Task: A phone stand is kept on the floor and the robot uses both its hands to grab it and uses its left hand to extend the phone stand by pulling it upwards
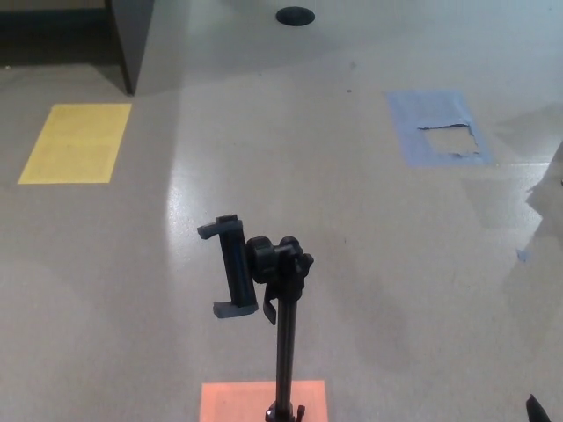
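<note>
Phone stand (283, 352) upright on the floor (369, 264), base on an orange patch (237, 400), clamp head at centre; neither hand on it. My left hand's out of shot; right is a black tip (535, 409) at bottom corner, fingers can't tell. Risk: a lopsided grab tips the thin pole. Yellow patch (76, 142) and blue tape (437, 127) lie well clear; nothing blocks approach.
</note>
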